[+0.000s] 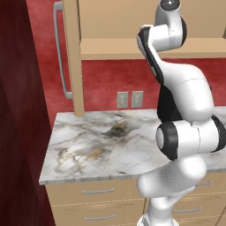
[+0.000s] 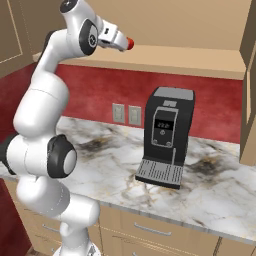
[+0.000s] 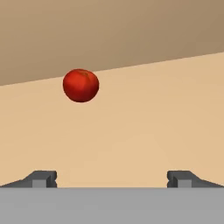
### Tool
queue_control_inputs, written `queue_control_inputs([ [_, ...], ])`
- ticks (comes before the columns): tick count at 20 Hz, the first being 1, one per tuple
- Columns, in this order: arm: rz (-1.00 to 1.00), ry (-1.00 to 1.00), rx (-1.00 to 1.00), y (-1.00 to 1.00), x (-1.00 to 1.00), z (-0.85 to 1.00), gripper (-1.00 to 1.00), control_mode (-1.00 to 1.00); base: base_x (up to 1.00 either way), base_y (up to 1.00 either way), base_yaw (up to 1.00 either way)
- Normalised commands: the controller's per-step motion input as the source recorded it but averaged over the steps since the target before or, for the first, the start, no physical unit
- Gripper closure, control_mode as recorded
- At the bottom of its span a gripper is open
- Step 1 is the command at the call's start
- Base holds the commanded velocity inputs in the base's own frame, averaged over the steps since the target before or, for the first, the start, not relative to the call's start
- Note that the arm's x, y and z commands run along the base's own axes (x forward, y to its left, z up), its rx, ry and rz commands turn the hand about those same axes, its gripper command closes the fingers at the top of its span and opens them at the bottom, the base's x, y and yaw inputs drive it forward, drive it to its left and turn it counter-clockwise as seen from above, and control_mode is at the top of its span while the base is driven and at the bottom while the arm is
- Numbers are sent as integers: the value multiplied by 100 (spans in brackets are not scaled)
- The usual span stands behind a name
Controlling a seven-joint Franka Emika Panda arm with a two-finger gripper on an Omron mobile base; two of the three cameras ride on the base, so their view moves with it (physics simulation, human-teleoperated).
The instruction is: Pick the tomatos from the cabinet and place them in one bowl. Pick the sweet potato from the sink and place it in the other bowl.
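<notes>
Ahead of open gripper (image 3: pixel 112 179), tomato (image 3: pixel 81 85), coffee machine (image 2: pixel 164 136) rightward

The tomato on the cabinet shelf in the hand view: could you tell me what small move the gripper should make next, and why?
Probably ease forward and shift a little left in the hand view. The gripper is open and holds nothing, and the tomato sits ahead on the cabinet shelf, left of the midline between the fingertips.

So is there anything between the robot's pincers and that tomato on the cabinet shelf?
No. In the hand view, only bare tan shelf lies between the open gripper and the tomato; nothing stands in the way.
</notes>
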Motion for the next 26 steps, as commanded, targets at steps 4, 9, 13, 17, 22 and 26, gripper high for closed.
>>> queue_control_inputs([
  [4, 11, 0, 0, -4, 35, -10, -100, -100, 0, 0, 0],
  [9, 10, 0, 0, -1, 43, -7, -100, -100, 0, 0, 0],
  [13, 5, 0, 0, -11, 33, 5, -100, -100, 0, 0, 0],
  [17, 2, 0, -1, -3, 52, 2, -100, -100, 0, 0, 0],
  [22, 1, 0, -1, -1, 60, 3, -100, -100, 0, 0, 0],
  [26, 0, 0, -1, -6, 61, 3, -100, -100, 0, 0, 0],
])
